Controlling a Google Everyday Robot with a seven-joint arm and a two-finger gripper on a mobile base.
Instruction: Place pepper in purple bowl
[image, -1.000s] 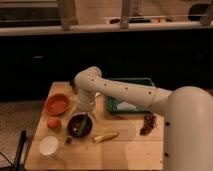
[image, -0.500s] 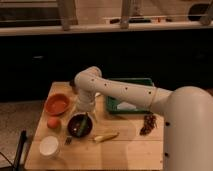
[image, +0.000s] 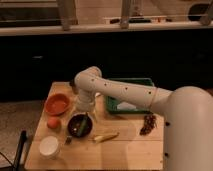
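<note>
The purple bowl (image: 80, 126) is small, round and almost black, and stands on the wooden table (image: 125, 150) left of centre. A slim green pepper (image: 81, 127) shows inside the bowl's outline, just under my gripper (image: 85, 116). The gripper hangs from the white arm straight down over the bowl's far rim. I cannot tell whether the pepper rests in the bowl or hangs from the gripper.
An orange-red bowl (image: 57, 104) stands behind-left of the purple bowl, with an orange fruit (image: 53, 122) beside it. A white bowl (image: 49, 146) is at the front left. A pale yellow elongated item (image: 106, 136), a reddish-brown cluster (image: 148, 124) and a green tray (image: 127, 95) lie to the right.
</note>
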